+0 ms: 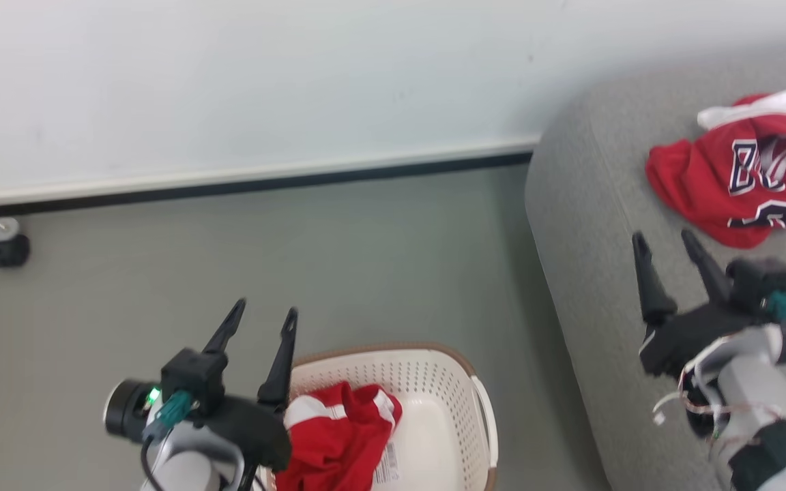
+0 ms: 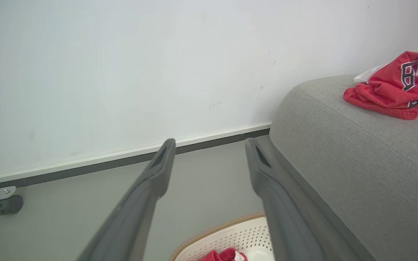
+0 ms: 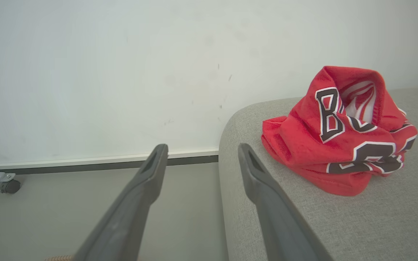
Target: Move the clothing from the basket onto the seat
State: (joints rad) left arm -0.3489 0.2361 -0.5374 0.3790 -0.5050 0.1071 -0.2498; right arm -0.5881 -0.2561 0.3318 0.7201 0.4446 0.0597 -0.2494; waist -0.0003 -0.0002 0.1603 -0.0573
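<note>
A red lettered garment (image 1: 741,181) lies crumpled on the grey sofa (image 1: 591,225) at the right; the same garment (image 3: 339,137) shows close in the right wrist view and the garment (image 2: 394,87) far right in the left wrist view. A second red garment with white stripes (image 1: 338,436) sits in the cream basket (image 1: 434,382) at the bottom centre. My left gripper (image 1: 267,314) hangs open above the basket's left rim, empty. My right gripper (image 1: 662,239) is open over the sofa (image 3: 339,224), just below the lettered garment, holding nothing.
A white wall with a dark skirting strip (image 1: 243,181) runs behind the grey floor (image 1: 297,259). A small black caster on a grey bracket (image 1: 7,249) sits at the far left by the wall. The sofa's rounded corner (image 2: 285,105) stands close to the basket (image 2: 230,235).
</note>
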